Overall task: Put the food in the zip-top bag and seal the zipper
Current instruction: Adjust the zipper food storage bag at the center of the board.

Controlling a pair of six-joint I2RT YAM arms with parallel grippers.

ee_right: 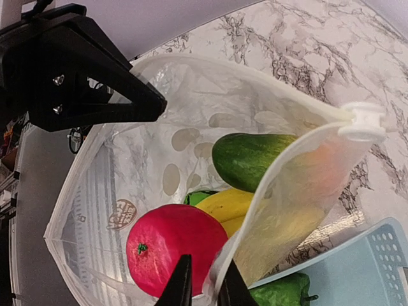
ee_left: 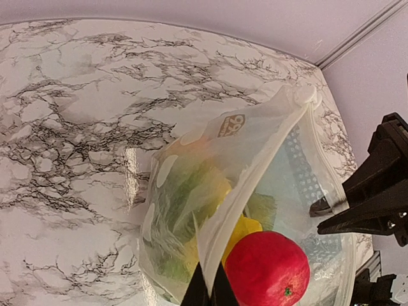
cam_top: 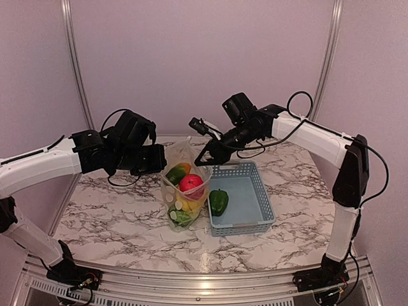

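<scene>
My left pincer [ee_left: 207,290] is pinched tight on one lip of the zip-top bag [ee_left: 255,146]. The right pincer [ee_right: 205,284] is narrow and nips the other lip, so the mouth gapes between them. The bag stands on the bench [cam_top: 127,217] just beside the light-blue basket [cam_top: 245,227], with the red apple [ee_right: 172,245], banana [ee_right: 229,204] and cucumber [ee_right: 255,156] inside; the green pepper [cam_top: 218,201] lies in the basket.

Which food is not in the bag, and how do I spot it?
On the marbled white table, find the light-blue slotted plastic basket. A glossy green toy pepper lies in its left end, beside the clear dotted zip-top bag. It is the only food outside that bag.
</scene>
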